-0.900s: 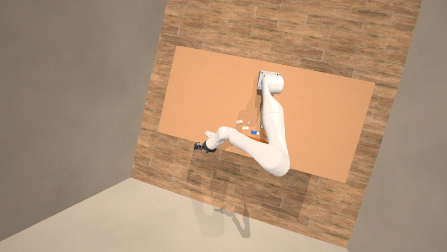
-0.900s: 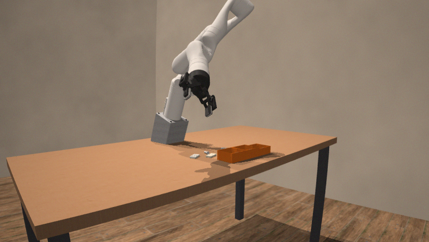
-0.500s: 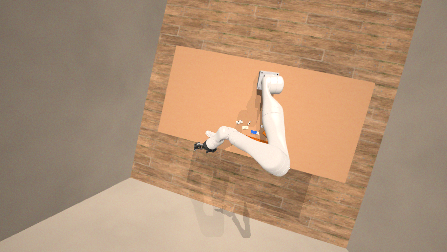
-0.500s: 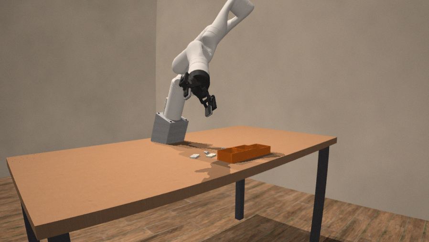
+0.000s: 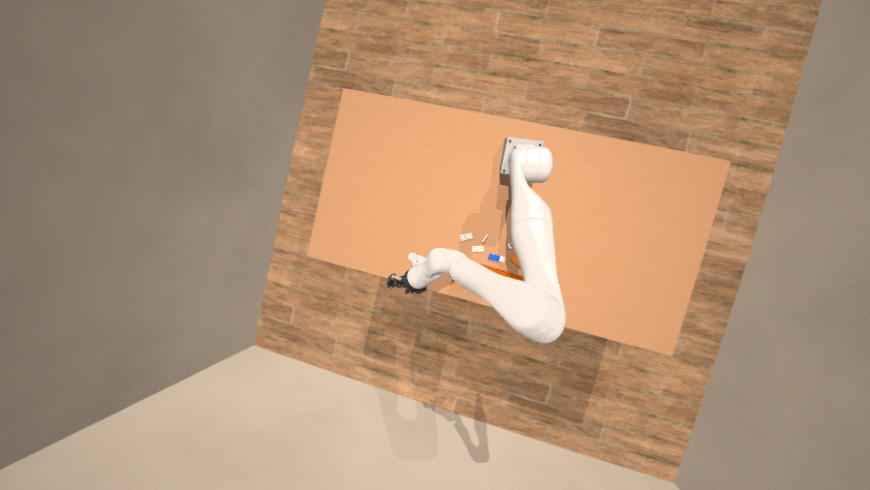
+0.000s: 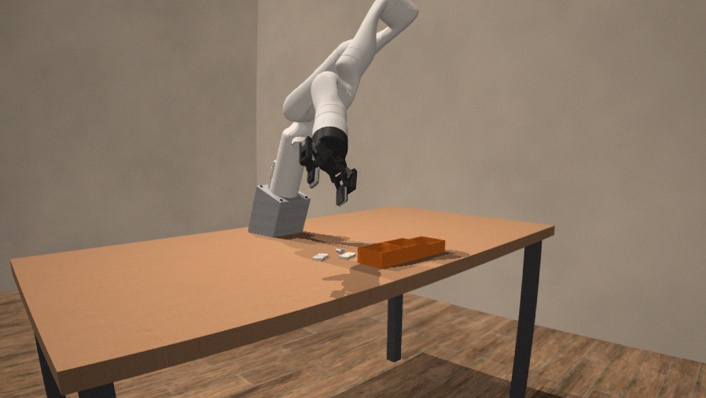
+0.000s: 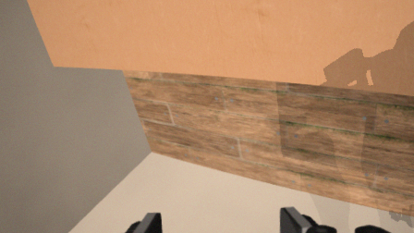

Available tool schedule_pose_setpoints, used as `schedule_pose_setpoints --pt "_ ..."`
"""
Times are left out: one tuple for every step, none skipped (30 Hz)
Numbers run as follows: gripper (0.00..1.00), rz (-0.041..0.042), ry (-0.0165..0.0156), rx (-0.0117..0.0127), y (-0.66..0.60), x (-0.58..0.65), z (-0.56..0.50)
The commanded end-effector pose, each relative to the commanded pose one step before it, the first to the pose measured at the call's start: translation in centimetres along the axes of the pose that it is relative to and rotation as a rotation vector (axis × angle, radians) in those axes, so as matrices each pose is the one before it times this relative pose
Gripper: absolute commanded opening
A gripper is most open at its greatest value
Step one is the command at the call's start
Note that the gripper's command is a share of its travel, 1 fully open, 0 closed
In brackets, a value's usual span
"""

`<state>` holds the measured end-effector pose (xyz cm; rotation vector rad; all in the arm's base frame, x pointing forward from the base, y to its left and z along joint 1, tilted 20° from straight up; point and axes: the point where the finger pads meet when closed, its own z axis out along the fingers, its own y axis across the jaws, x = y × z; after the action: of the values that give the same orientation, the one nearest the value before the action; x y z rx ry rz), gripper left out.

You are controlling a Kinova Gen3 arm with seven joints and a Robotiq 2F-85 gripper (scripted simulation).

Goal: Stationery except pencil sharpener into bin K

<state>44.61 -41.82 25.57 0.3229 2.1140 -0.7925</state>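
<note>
My gripper hangs high in the air over the table's front edge, well away from the objects. Its fingers are apart with nothing between them; the wrist view shows them against the pale surface beyond the wooden floor. It also shows in the top view. An orange bin with three compartments stands on the table, mostly hidden under the arm in the top view. I cannot read its marks. Beside it lie a white dotted piece, a small pale stick, a cream piece and a blue-and-white thing.
The arm's grey base stands at the table's far side. The small pieces lie just left of the bin. The table's front edge runs close to the bin.
</note>
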Motion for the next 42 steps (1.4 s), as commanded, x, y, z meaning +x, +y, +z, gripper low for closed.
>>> schedule_pose_setpoints --pt "0.09 0.06099 0.05689 -0.05149 2.126 0.645 -1.359" --pt "0.09 0.01128 0.01509 -0.01042 0.645 0.431 -0.307" --pt "0.09 0.00006 0.00008 -0.00015 0.486 0.344 -0.215" --pt "0.09 0.00602 -0.00091 0.00333 -0.105 -0.030 0.001" --pt "0.09 0.01478 0.02941 -0.02932 0.692 0.006 -0.259" --pt "0.09 0.00000 0.00000 0.00000 0.000 0.000 0.000" --pt "0.09 0.00000 0.00000 0.00000 0.000 0.000 0.000" --pt "0.09 0.00989 0.01868 -0.01134 0.682 0.674 -0.371" --pt "0.09 0.01210 0.00116 0.00480 0.471 0.522 -0.311" --pt "0.09 0.00905 0.03687 -0.02964 0.487 0.405 -0.326" --pt "0.09 0.00725 0.01612 -0.01168 0.665 0.543 -0.344" --pt "0.09 -0.00294 -0.00127 -0.00410 0.933 0.351 -0.311" --pt "0.09 0.01152 -0.00143 0.00406 -0.034 0.017 -0.043" --pt "0.09 0.00378 0.03206 -0.03019 0.431 0.096 -0.294" --pt "0.09 0.00512 0.01428 -0.01170 0.641 0.458 -0.330" --pt "0.09 -0.00293 0.00514 -0.00463 0.971 0.739 -0.366" --pt "0.09 0.01233 -0.00126 0.00315 0.100 0.102 -0.091" --pt "0.09 -0.00097 0.03180 -0.03051 0.397 0.074 -0.317" --pt "0.09 0.00308 0.01302 -0.01155 0.635 0.423 -0.329" --pt "0.09 -0.00200 0.00649 -0.00331 0.868 0.831 -0.351" --pt "0.09 0.01131 -0.00120 0.00084 0.313 0.160 -0.140" --pt "0.09 -0.00577 0.03133 -0.03013 0.363 0.058 -0.340" --pt "0.09 0.00000 0.00000 0.00000 0.000 0.000 0.000" --pt "0.09 0.00000 0.00000 0.00000 0.000 0.000 0.000" --pt "0.09 0.00124 0.01259 -0.01130 0.624 0.435 -0.331" --pt "0.09 0.00045 0.00721 -0.00078 0.666 0.886 -0.328" --pt "0.09 0.00857 -0.00115 -0.00263 0.599 0.208 -0.187" --pt "0.09 -0.01057 0.03069 -0.02908 0.328 0.047 -0.361" --pt "0.09 -0.00050 0.01228 -0.01097 0.611 0.452 -0.330" --pt "0.09 0.00014 0.00718 -0.00071 0.652 0.906 -0.309" --pt "0.09 0.00165 0.00020 -0.00019 0.435 0.332 -0.216" --pt "0.09 -0.01168 0.03012 -0.03224 0.578 0.028 -0.380" --pt "0.09 -0.00213 0.01223 -0.01094 0.613 0.480 -0.325" --pt "0.09 0.00003 0.00311 -0.00029 0.615 0.674 -0.299" --pt "0.09 -0.00002 0.00393 -0.00014 0.481 0.624 -0.230" --pt "0.09 -0.01146 0.03054 -0.03193 0.594 0.068 -0.384" --pt "0.09 -0.00360 0.01201 -0.01046 0.597 0.504 -0.319" --pt "0.09 0.00014 0.00002 -0.00009 0.590 0.506 -0.302" --pt "0.09 -0.00023 0.00695 -0.00001 0.497 0.858 -0.221" --pt "0.09 0.00000 0.00000 0.00000 0.000 0.000 0.000" --pt "0.09 0.00000 0.00000 0.00000 0.000 0.000 0.000" --pt "0.09 -0.01574 0.03043 -0.03056 0.589 0.099 -0.387"
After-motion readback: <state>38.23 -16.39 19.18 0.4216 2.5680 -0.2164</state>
